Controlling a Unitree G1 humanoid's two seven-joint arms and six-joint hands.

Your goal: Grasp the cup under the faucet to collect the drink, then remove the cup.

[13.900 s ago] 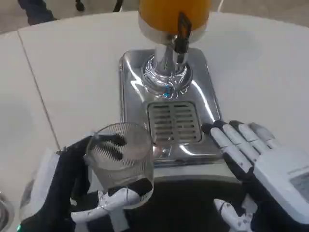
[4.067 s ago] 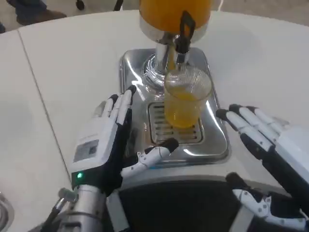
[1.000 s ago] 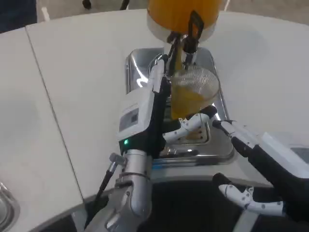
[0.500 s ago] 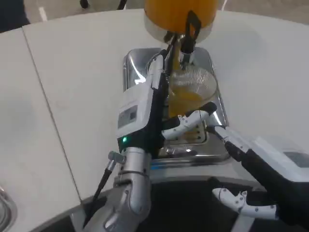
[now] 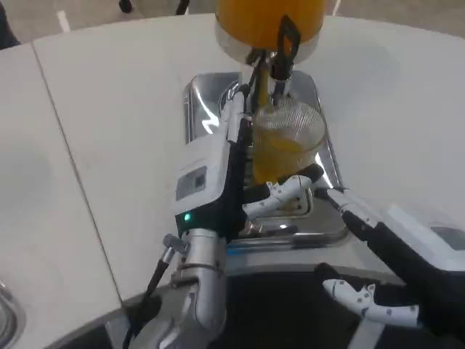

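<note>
Ribbed clear cup (image 5: 288, 142), partly filled with orange drink, upright on the slotted grate (image 5: 289, 204) of the shiny steel drip tray (image 5: 205, 109), directly beneath the black-handled faucet (image 5: 282, 45) of the orange-filled dispenser (image 5: 265, 16). Whether drink was flowing from the faucet: not clear.

Left hand (image 5: 221, 171) set edge-on against the cup's left side, white back outward, fingers (image 5: 237, 116) pressed together and reaching up along the glass wall toward the faucet stem. Thumb (image 5: 280, 190) curled across the front of the cup near its base, black tip at the lower right of the glass. Cup thus enclosed between thumb and fingers; firm contact on the far side hidden by the hand itself. Green light lit on the wrist end of the hand, silver forearm (image 5: 190, 298) running down toward the lower edge.

Right hand (image 5: 396, 258) low at the right, near the tray's front right corner, apart from the cup and holding nothing. Fingers (image 5: 347, 211) stretched forward and close together, thumb (image 5: 363, 302) spread well away below.

White table (image 5: 109, 131) under all, a seam running diagonally on its left part.
</note>
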